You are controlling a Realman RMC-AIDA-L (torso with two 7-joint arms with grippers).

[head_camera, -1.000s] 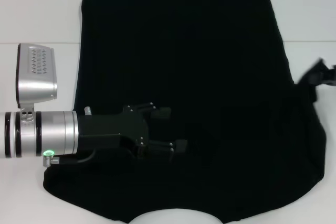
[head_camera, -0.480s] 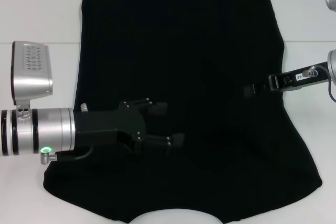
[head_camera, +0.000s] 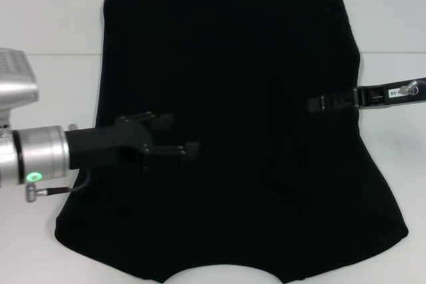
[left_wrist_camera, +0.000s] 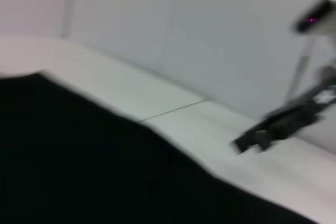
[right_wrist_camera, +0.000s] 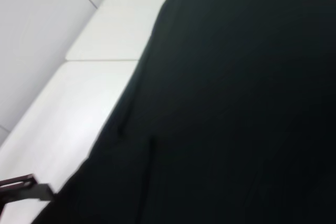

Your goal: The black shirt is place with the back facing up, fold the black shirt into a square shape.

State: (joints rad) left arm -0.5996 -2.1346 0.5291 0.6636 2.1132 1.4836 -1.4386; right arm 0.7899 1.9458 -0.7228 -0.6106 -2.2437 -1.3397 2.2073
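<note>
The black shirt [head_camera: 226,98] is lying spread over the white tabletop [head_camera: 53,24], taking up most of the middle of the head view, its plain dark side facing up and no lettering showing. Its far edge is sitting straight near the top of the view, while the near edge is curving around a pale notch of tabletop at the bottom. A raised fold or ridge of cloth is running through the right half of the shirt, below the right hand.

The left hand [head_camera: 178,135] is hovering over the left half of the shirt (its silver wrist section is reaching in from the left edge, with a green light glowing on it). Its two black fingers are standing apart, released, with nothing between them.

The right hand [head_camera: 318,103] is reaching in from the right edge, its slim black tip lying over the right part of the shirt. Whether it is released or clenched, I cannot tell.

In the left wrist view the shirt [left_wrist_camera: 79,171] is filling the lower part, with the other arm's hand [left_wrist_camera: 262,136] showing farther off over the tabletop [left_wrist_camera: 173,103]. In the right wrist view the shirt [right_wrist_camera: 236,103] is covering most of the picture beside the pale tabletop [right_wrist_camera: 79,98].
</note>
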